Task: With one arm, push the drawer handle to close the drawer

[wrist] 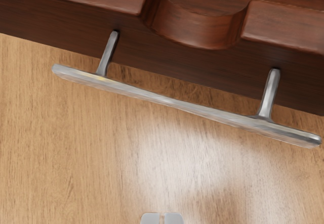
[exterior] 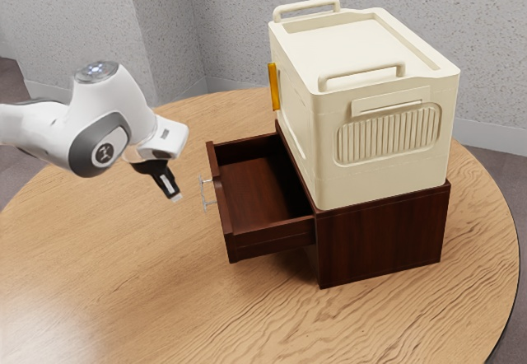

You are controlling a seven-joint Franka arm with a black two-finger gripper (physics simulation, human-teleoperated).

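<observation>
Just off the handle (wrist: 172, 103), my hand (exterior: 176, 197) hangs, fingertips together. Approach step; drawer (exterior: 272, 239) open. Next: make contact, push straight toward cabinet (exterior: 379, 236).

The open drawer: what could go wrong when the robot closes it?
The slim handle stands off the drawer, so the gripper, not yet touching it, might slip past. The handle is wide, so pushing off-centre could make the drawer bind. A hard shove might jolt the cream box on the cabinet.
</observation>
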